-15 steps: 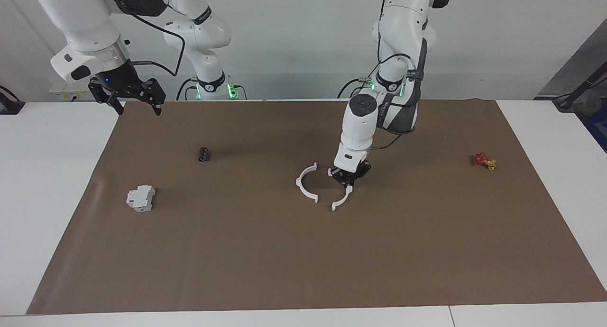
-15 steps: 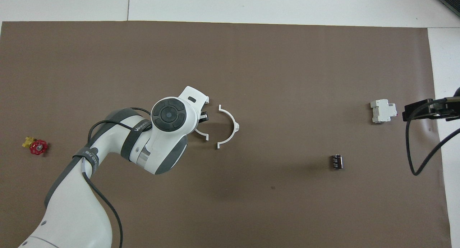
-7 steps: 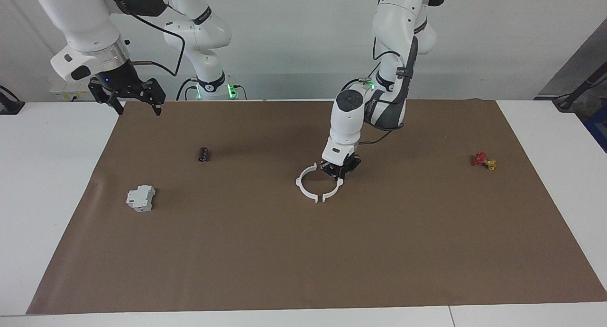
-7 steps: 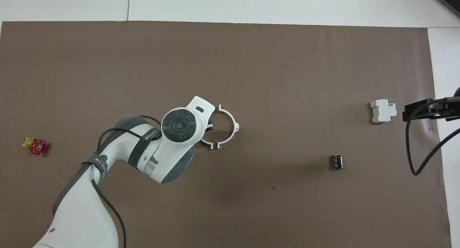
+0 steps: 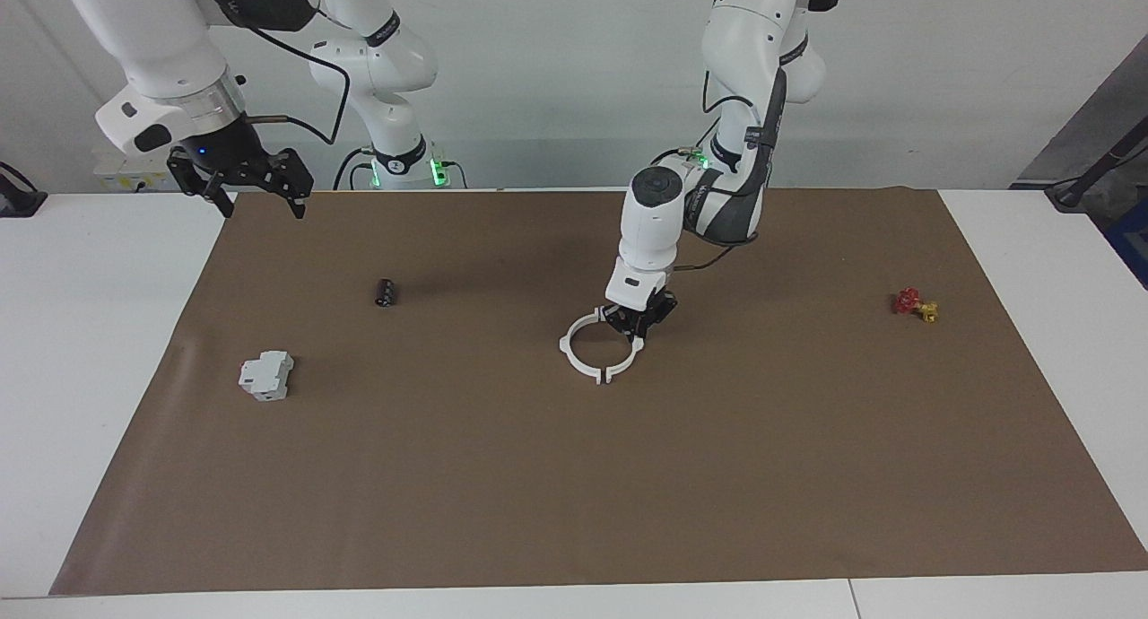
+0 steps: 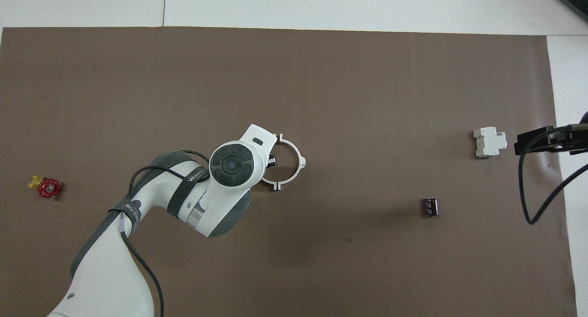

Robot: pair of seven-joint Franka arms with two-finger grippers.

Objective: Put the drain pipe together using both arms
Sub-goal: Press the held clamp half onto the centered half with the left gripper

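Observation:
The drain pipe lies mid-mat as two white half-ring arcs whose ends meet in a ring. The free half [image 5: 566, 350] [image 6: 294, 147] rests on the mat toward the right arm's end. My left gripper [image 5: 639, 327] [image 6: 272, 161] is low at the mat and shut on the other half [image 5: 630, 359], most of which sits hidden under the wrist in the overhead view. My right gripper [image 5: 256, 193] [image 6: 546, 142] waits open and holds nothing, raised over the mat's edge at the right arm's end.
A pale grey boxy block [image 5: 266, 374] [image 6: 489, 142] and a small black cylinder [image 5: 385, 292] [image 6: 430, 206] lie toward the right arm's end. A small red and yellow part [image 5: 913, 304] [image 6: 46, 187] lies toward the left arm's end. A brown mat [image 5: 574, 511] covers the table.
My left gripper has carried its half arc sideways toward the free half, and the gap between the two has closed into a ring. The right arm has not moved.

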